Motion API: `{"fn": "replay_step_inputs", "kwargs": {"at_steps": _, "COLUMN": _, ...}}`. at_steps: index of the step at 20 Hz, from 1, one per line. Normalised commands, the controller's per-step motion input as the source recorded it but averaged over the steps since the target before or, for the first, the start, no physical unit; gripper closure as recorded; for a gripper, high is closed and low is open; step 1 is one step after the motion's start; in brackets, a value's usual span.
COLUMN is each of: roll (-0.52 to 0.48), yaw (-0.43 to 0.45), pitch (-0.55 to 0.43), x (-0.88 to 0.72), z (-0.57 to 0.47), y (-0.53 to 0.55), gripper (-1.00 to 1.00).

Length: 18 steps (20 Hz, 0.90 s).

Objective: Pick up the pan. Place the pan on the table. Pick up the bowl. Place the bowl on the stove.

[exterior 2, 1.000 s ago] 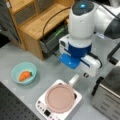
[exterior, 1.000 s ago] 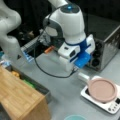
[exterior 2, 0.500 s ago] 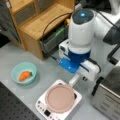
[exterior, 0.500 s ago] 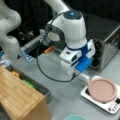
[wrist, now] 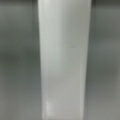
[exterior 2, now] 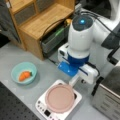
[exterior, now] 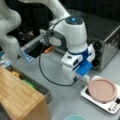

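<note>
The dusty-pink pan (exterior: 102, 90) (exterior 2: 60, 98) lies on the white stove (exterior: 110, 108) (exterior 2: 42, 108) in both front views. Its short white handle (exterior 2: 74, 81) points toward the arm and fills the wrist view as a white bar (wrist: 65, 60). My gripper (exterior: 83, 77) (exterior 2: 76, 78) is down at that handle, its fingers hidden under the hand's blue and white body. The light-teal bowl (exterior 2: 24, 73) stands on the grey table (exterior 2: 15, 55) to the left with an orange item inside. Its rim (exterior: 75, 117) shows at a front view's bottom edge.
A steel toaster oven (exterior: 105, 42) (exterior 2: 110, 97) stands close beside the stove. A wooden shelf unit (exterior 2: 42, 22) (exterior: 17, 97) with a dark bin (exterior 2: 53, 38) of small items stands behind the arm. A black cable loops over the table (exterior: 47, 75).
The hand has come down a little toward the pan handle. The pan, stove and bowl have not moved.
</note>
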Motion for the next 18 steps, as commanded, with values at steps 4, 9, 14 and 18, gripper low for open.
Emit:
{"fn": "replay_step_inputs", "kwargs": {"at_steps": 4, "roll": -0.025, "yaw": 0.053, "pitch": 0.028, "x": 0.29, "z": -0.07, "y": 0.07, "gripper": -1.00}}
{"fn": "replay_step_inputs", "kwargs": {"at_steps": 9, "roll": -0.022, "yaw": 0.060, "pitch": 0.045, "x": 0.28, "z": 0.00, "y": 0.05, "gripper": -1.00}}
{"fn": "replay_step_inputs", "kwargs": {"at_steps": 14, "roll": -0.049, "yaw": 0.073, "pitch": 0.073, "x": 0.22, "z": 0.02, "y": 0.01, "gripper": -1.00}}
{"fn": "replay_step_inputs", "kwargs": {"at_steps": 18, "roll": -0.067, "yaw": 0.083, "pitch": 0.080, "x": 0.22, "z": 0.01, "y": -0.05, "gripper": -1.00}}
